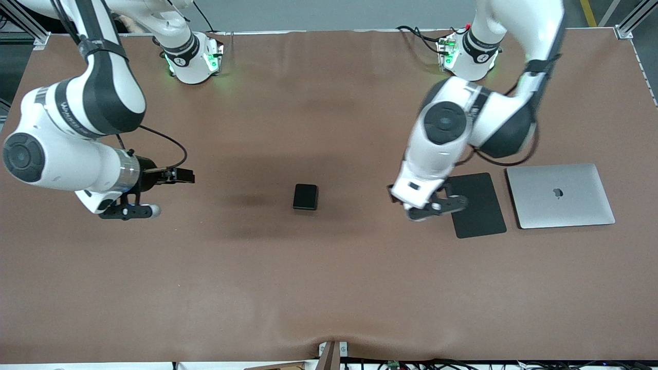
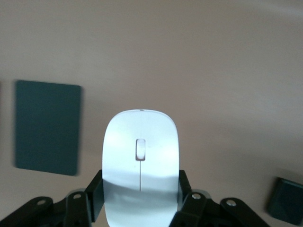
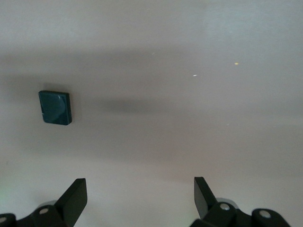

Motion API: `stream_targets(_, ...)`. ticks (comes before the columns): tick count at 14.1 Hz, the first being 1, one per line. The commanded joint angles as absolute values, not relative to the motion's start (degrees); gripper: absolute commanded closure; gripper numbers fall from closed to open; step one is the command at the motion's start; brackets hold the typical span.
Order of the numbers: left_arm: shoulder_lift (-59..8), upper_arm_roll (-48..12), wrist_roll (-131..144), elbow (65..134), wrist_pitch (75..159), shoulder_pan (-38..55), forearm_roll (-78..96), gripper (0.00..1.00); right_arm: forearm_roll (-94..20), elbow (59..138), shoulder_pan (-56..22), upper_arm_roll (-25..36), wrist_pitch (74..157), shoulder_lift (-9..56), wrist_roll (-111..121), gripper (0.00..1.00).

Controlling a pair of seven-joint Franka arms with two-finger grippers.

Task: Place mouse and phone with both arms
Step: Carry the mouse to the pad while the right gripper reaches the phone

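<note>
White and glossy, the mouse [image 2: 140, 163] sits clenched between the jaws of the left gripper [image 1: 437, 205], up in the air over the bare table short of the black mouse pad [image 1: 478, 204], whose neighbour toward the left arm's end is a silver laptop [image 1: 560, 195]. From the table's middle, the pad lies at about three o'clock. The phone [image 1: 305, 197] lies on the brown table [image 1: 329, 288] near its centre, untouched. The right gripper [image 1: 154, 192] hovers at about nine o'clock from the phone, jaws spread and holding nothing. The mouse-carrying step seems in hand; next, I judge, it must be lowered flat onto the pad and let go.
</note>
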State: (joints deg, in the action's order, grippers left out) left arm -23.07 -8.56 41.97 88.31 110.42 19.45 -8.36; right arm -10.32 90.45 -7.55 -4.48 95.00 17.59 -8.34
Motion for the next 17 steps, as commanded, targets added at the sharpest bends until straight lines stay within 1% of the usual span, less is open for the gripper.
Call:
stream_targets(1, -17.24, -9.40, 34.66, 95.96, 110.65, 12.33, -9.06, 1.00, -11.43, 90.09, -12.12, -4.22, 97.11, 18.72, -13.67, 0.00)
stream_targets(3, -15.13, -9.40, 29.82, 99.48, 110.74, 7.93, -8.96, 1.00, -11.43, 90.00, -15.10, -4.22, 98.60, 19.60, -22.02, 0.00)
stream_targets(6, -13.80, -9.40, 26.11, 104.75, 113.28, 3.00, -8.96, 1.00, -11.43, 90.00, -18.27, -4.22, 100.98, 20.83, -24.78, 0.00)
stream_targets(8, -14.32, -9.40, 25.58, 109.14, 118.44, 0.19, -8.96, 1.00, -11.43, 90.00, -20.73, -4.22, 102.91, 21.79, -27.58, 0.00)
stream_targets(10, -15.72, -9.32, 25.14, 114.15, 126.09, -0.78, -9.40, 1.00, -11.43, 90.00, -22.40, -4.22, 105.20, 22.85, -29.52, 0.00)
stream_targets(12, -17.13, -9.32, 24.44, 117.23, 130.23, -2.02, -9.58, 1.00, -11.34, 90.00, -24.43, -4.22, 107.04, 24.07, -32.07, 0.00)
stream_targets(13, -17.23, -9.32, 24.17, 119.60, 133.65, -2.11, -9.58, 1.00, -11.34, 90.00, -25.39, -4.22, 108.01, 24.69, -33.30, 0.00)
stream_targets(14, -17.31, -9.32, 23.56, 121.01, 135.86, -2.54, -9.67, 1.00, -11.34, 90.00, -26.62, -4.22, 109.50, 25.39, -34.62, 0.00)
stream_targets(17, -19.77, -9.32, 20.40, 121.64, 138.59, -4.21, -9.67, 1.00, -11.25, 89.91, -29.70, -4.22, 113.72, 28.20, -40.33, 0.00)
